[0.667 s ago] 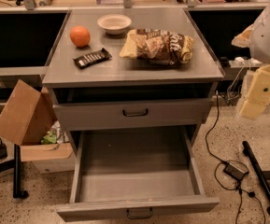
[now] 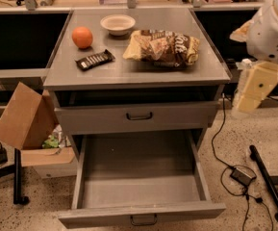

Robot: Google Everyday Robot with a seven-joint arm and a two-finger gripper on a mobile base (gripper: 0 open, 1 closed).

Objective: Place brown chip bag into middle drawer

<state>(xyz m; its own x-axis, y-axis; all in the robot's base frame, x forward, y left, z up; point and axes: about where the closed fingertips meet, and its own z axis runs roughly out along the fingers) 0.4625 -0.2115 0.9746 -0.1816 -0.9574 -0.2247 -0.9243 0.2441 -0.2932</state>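
Observation:
The brown chip bag lies flat on the right half of the grey cabinet top, dark brown with pale yellow ends. The middle drawer is pulled far out below, and nothing lies in it. The shallower drawer above it stands slightly out. My gripper, cream-coloured under the white arm, hangs off the cabinet's right side. It is above the top's level, apart from the bag and holding nothing.
On the top sit an orange, a white bowl and a small black candy bar wrapper. A cardboard box stands on the floor at left. Cables and a power brick lie at right.
My gripper has shifted slightly left, toward the cabinet's right edge. The bag and the drawers have not moved.

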